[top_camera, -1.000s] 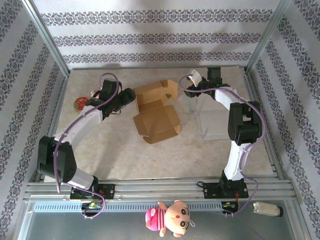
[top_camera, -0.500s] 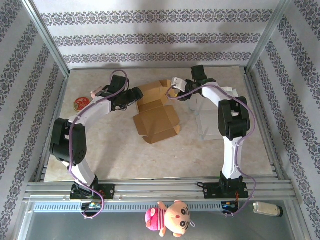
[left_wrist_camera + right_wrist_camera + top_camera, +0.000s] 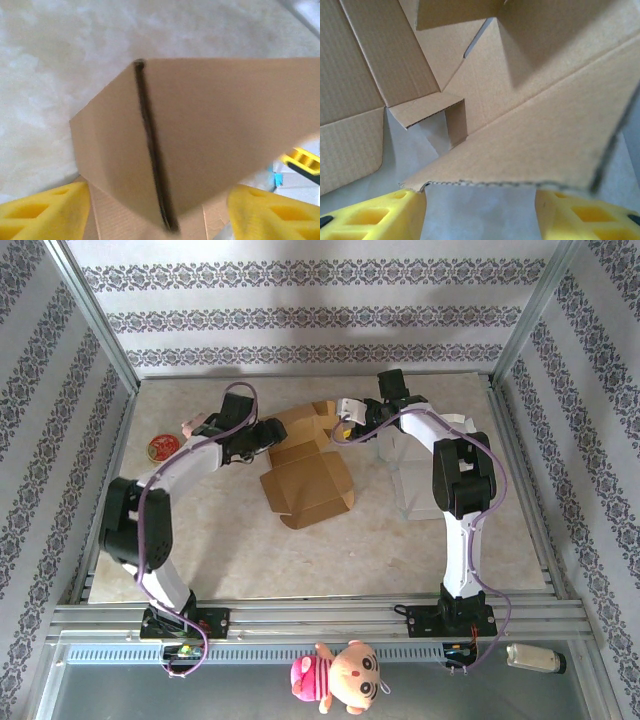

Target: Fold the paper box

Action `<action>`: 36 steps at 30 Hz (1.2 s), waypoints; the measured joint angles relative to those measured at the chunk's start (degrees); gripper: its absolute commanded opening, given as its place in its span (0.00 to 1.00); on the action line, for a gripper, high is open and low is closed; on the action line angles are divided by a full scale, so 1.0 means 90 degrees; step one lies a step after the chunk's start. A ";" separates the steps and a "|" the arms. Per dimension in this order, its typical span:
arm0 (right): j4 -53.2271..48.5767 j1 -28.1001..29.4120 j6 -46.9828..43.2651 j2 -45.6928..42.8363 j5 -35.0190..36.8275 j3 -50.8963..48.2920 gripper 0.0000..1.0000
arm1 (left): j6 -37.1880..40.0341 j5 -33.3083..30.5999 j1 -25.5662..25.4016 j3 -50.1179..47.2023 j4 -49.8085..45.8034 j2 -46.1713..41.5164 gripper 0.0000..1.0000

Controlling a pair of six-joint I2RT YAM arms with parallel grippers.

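The paper box (image 3: 305, 465) is brown cardboard, lying half unfolded in the middle of the table with flaps raised at its far side. My left gripper (image 3: 268, 434) is at the box's left far corner. In the left wrist view a folded corner of the box (image 3: 200, 130) stands between the wide-apart yellow fingers (image 3: 50, 210) of the left gripper (image 3: 160, 222). My right gripper (image 3: 346, 422) is at the far right flap. In the right wrist view the flap's cut edge (image 3: 520, 165) runs just ahead of the open right gripper (image 3: 480, 215), with bare table between the fingers (image 3: 585, 215).
A clear plastic container (image 3: 425, 475) stands right of the box, under the right arm. A red round disc (image 3: 163, 447) lies at the table's left edge. A pink plush toy (image 3: 340, 675) and a white cylinder (image 3: 535, 657) lie in front of the arm bases. Metal frame posts bound the table.
The left arm has come down and its gripper moved right onto the box's left corner. The right gripper moved left to the far right flap. The box shifted slightly left.
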 measured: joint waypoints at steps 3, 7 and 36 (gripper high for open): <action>0.0036 -0.0085 -0.0219 -0.0092 -0.0221 -0.0172 0.62 | -0.0053 -0.0255 0.0002 -0.0449 0.0211 -0.0930 0.86; 0.0085 -0.0282 -0.0359 -0.0124 -0.0508 -0.0189 0.63 | -0.0153 -0.0600 0.0121 -0.0209 0.0206 -0.1406 0.87; -0.0391 0.0134 -0.0595 0.1001 -0.1209 0.1520 0.59 | -0.0340 0.0884 0.0624 0.0993 -0.0104 0.0937 0.65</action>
